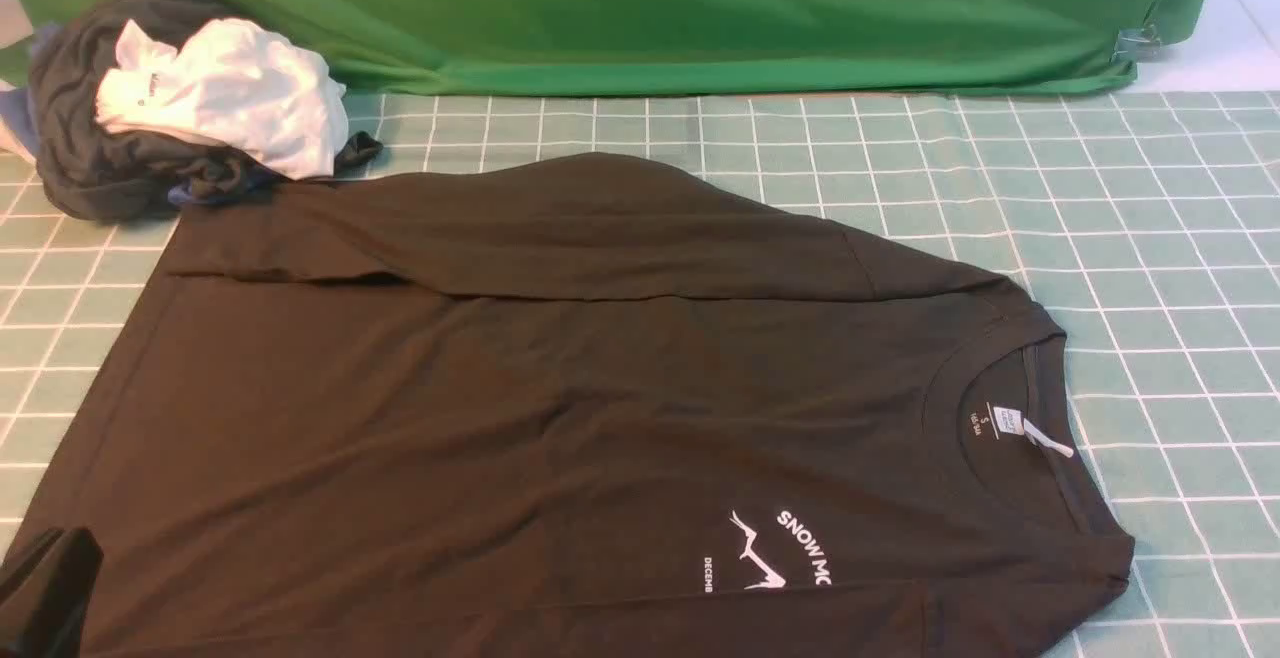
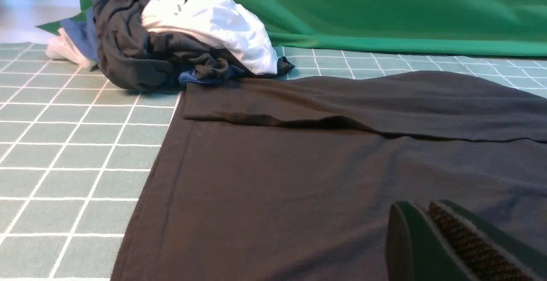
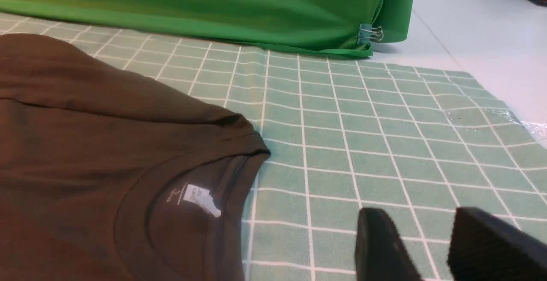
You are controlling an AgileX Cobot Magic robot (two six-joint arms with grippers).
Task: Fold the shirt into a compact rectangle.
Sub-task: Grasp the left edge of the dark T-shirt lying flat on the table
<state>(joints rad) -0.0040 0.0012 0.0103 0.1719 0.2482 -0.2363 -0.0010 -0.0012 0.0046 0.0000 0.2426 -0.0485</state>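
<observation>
Across the worktop (image 1: 1150, 238) the shirt (image 1: 560, 388) lies flat, collar (image 1: 935, 393) right, far sleeve (image 1: 560, 228) laid over the body to narrow it. Beside the collar the right end effector (image 3: 423, 229) hovers parted and empty; the left end effector (image 1: 45, 588), at the hem, is shut.

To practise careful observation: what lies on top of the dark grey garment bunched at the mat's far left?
A crumpled white shirt sits on the dark grey garment. Whatever lies beneath the white shirt is covered.
</observation>
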